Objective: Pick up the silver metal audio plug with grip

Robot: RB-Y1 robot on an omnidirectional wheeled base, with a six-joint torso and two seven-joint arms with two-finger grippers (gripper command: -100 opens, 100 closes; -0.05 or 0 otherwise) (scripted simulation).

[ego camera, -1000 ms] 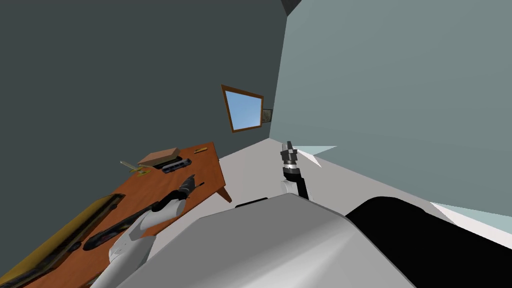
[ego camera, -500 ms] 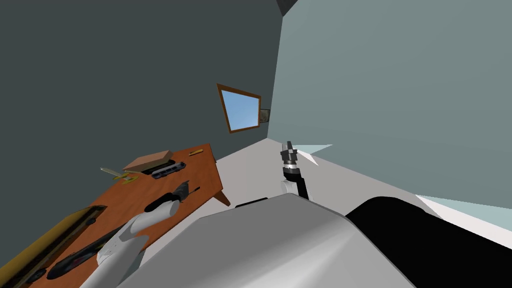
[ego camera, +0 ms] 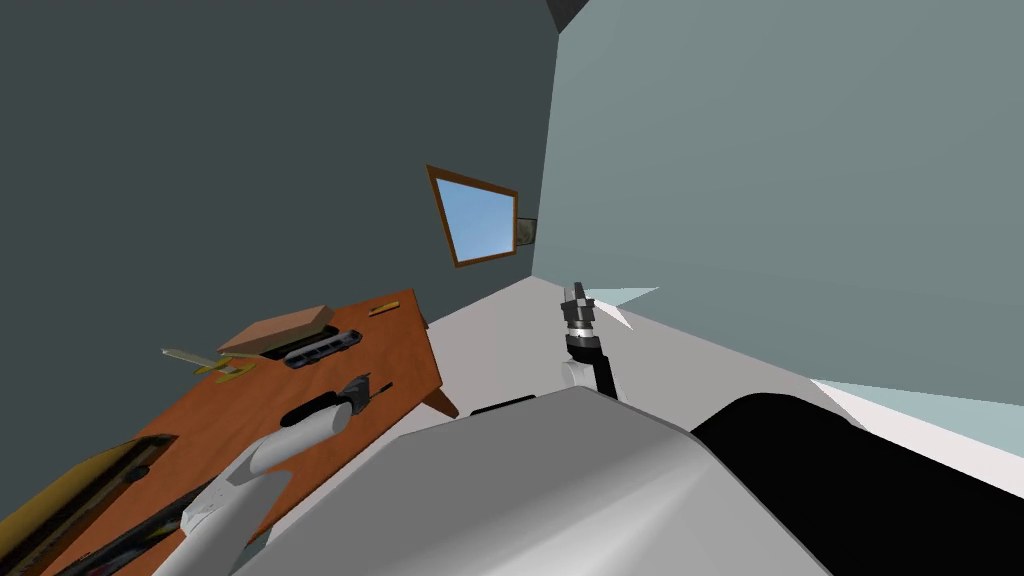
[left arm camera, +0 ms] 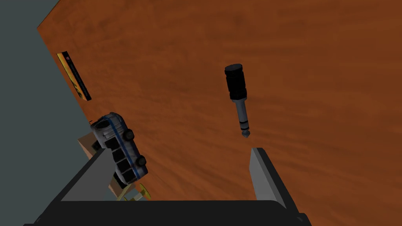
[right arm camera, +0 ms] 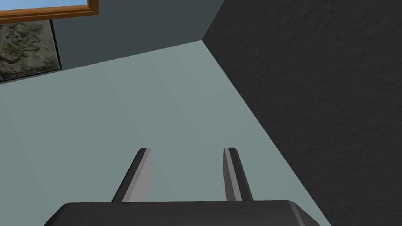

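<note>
Comparing the head view with the one taken a second earlier, the whole scene sits further toward the lower left. The head camera has turned, and the things on the tabletop [left arm camera: 322, 70] keep their places relative to one another. The left gripper [left arm camera: 180, 151] holds about the same station beside the plug [left arm camera: 238, 94] as before. The right gripper [right arm camera: 187, 150] stands unchanged, raised ahead of the chest over the pale floor [ego camera: 500, 320].

Left jaws: spread wide, pinching nothing, hovering over the reddish-brown tabletop. Right jaws: spread, empty.

Plug, one: a black cylindrical grip with a grey metal pin. It lies flat on bare tabletop just ahead of the left jaws and apart from both fingers. Its pointed tip is directed toward the finger farther from the toy bus [left arm camera: 121, 147].

Other items, counted:
- Toy bus, one: grey with a blue stripe, partly behind the other finger, near the tabletop's edge by the dark wall [ego camera: 250, 150].
- Flat brown box [ego camera: 278, 328], one: just beside the bus.
- Thin yellow-and-black strip [left arm camera: 74, 76], one: at the tabletop's far end, along its wall-side edge.
- Yellowish tool [ego camera: 205, 362], one: past the box, too small to name further.
- Long yellowish toy vehicle, one: at the tabletop's near end, cut off by the picture's edge.
</note>
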